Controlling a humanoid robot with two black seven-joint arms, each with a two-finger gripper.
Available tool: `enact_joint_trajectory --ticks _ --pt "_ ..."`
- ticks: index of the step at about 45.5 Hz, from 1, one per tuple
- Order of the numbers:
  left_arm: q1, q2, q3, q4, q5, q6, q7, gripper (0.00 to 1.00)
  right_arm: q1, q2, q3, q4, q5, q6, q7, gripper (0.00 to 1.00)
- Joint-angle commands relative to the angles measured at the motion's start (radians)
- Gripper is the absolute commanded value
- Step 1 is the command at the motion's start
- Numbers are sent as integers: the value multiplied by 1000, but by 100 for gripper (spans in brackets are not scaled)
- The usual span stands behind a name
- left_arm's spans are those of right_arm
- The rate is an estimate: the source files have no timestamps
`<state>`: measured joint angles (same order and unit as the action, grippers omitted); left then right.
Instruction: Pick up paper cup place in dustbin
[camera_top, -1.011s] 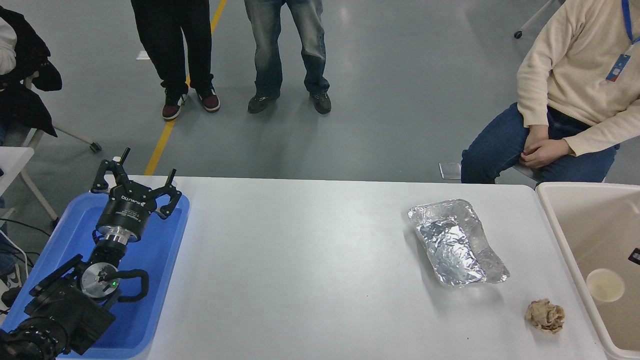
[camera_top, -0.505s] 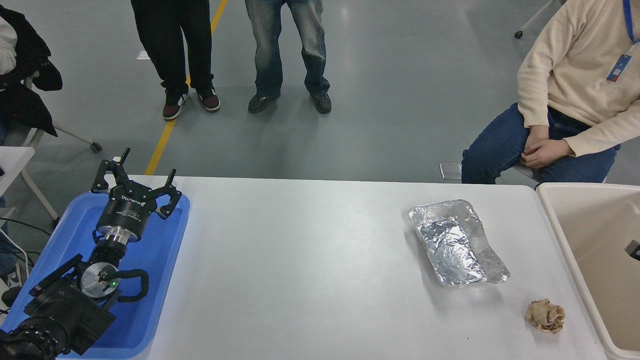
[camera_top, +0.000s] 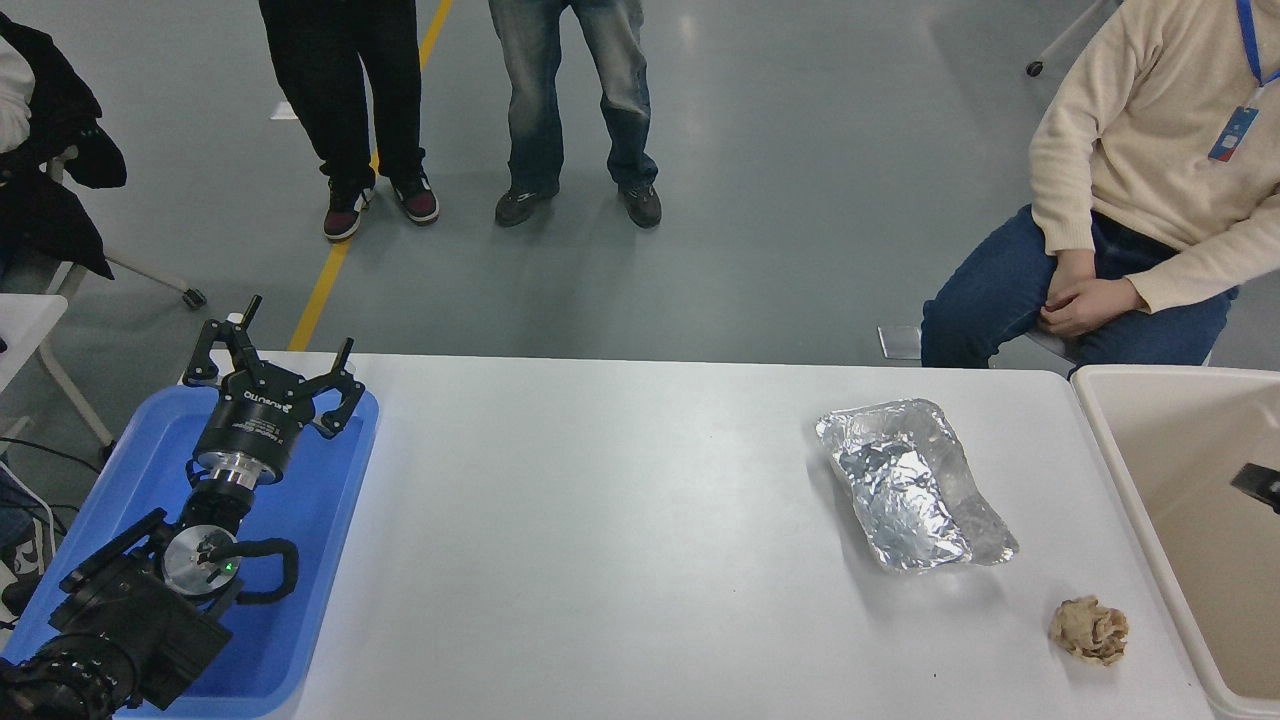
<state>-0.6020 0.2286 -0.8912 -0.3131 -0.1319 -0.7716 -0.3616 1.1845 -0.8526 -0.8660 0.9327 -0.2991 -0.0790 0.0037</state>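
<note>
Beige, thick-rimmed plastic dustbin (camera_top: 1100, 440) stands at the table's right end; no paper cup shows inside it. Only a black sliver of the right gripper (camera_top: 1262, 487) shows over it, jaws unreadable. Parked left gripper (camera_top: 272, 372) spreads empty over the blue tray (camera_top: 330, 500).

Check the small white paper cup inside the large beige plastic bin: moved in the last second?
Yes. It sat low inside the large beige plastic bin a second ago; now it is out of sight, presumably dropped deeper.

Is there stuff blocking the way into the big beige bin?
Nothing visible does. The dustbin is open on top, and only a black bit of the right gripper shows over it at the picture's edge. The foil tray and crumpled paper ball lie on the table beside it, outside. No paper cup is in view.
</note>
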Motion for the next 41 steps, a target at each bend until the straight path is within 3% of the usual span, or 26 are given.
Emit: enact_joint_trajectory --ticks 1,10,20,31,41 --pt "-1 0 0 0 0 0 1 100 332 -25 -252 221 -3 111 1 100" --pt "-1 -2 0 0 0 0 1 100 473 -22 -281 254 -3 375 2 100" --pt "-1 -2 0 0 0 0 1 100 725 63 -326 278 -3 864 2 100" --pt "-1 -2 0 0 0 0 1 100 905 147 -326 282 14 864 5 100" --pt "-1 -2 0 0 0 0 1 100 1043 288 -324 287 11 864 4 100"
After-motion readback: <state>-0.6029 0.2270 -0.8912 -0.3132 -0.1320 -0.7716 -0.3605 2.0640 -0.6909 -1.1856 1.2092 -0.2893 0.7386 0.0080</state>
